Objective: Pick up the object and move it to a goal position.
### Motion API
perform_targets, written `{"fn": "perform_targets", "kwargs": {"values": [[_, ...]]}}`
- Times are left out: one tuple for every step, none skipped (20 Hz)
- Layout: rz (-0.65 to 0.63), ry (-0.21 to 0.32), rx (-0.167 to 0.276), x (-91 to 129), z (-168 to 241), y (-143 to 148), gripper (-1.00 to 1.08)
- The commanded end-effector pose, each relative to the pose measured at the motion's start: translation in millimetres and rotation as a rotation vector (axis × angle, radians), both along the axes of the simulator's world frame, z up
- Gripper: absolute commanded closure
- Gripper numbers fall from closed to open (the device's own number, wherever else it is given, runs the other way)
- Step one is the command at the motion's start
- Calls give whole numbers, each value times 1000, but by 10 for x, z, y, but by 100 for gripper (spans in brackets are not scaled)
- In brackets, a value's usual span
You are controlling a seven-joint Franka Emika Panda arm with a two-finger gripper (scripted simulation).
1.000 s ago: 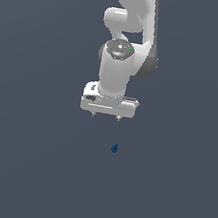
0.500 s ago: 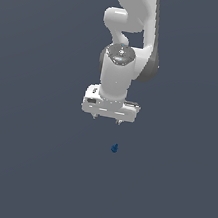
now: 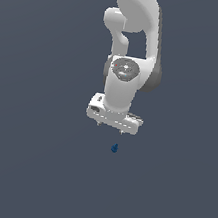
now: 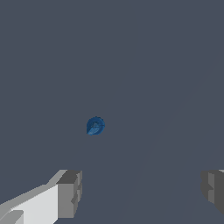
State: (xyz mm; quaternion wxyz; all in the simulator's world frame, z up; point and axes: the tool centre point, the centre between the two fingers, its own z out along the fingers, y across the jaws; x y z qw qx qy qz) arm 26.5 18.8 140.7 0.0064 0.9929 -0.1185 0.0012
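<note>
The object (image 3: 115,148) is a tiny dark blue lump lying alone on the flat grey surface. In the exterior view my white gripper (image 3: 111,127) hangs above it, slightly toward the exterior view's left, with a clear gap between the fingertips and the lump. Its two short fingers are spread wide and hold nothing. The wrist view shows the object (image 4: 95,126) as a small blue blob ahead of the gripper (image 4: 142,192), nearer one grey finger pad (image 4: 70,193) than the other (image 4: 213,190).
The plain dark grey ground (image 3: 29,168) stretches in every direction. The white arm's links (image 3: 133,39) rise behind and above the gripper.
The gripper has come down a little toward the object and shifted slightly toward the exterior view's right. The lump has not moved.
</note>
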Motion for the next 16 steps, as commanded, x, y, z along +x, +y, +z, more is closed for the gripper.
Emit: {"fn": "perform_targets", "kwargs": {"values": [[-59,0,3,67,-84,70,-92],[-83,-1,4,94,-118,98,-92],[-107,-1,5,119,-152,126,-92],[-129,-1,6,143,-184,153,-92],[-151,-1,7,165,-216,179,-92],[-171,-1,8,186,-245,204,-92],[-190,-1,9,205,-273,227,-92],[-207,-1,9,222,-300,248,-92],[-223,-1,10,238,-325,269,-92],[-239,-1,10,253,-348,287,-92],[-252,-1,11,266,-369,305,-92],[-265,-1,11,278,-389,321,-92],[-277,-1,12,289,-407,335,-92],[-287,-1,12,298,-423,348,-92],[-296,-1,12,306,-437,360,-92],[-304,-1,12,313,-449,370,-92]]}}
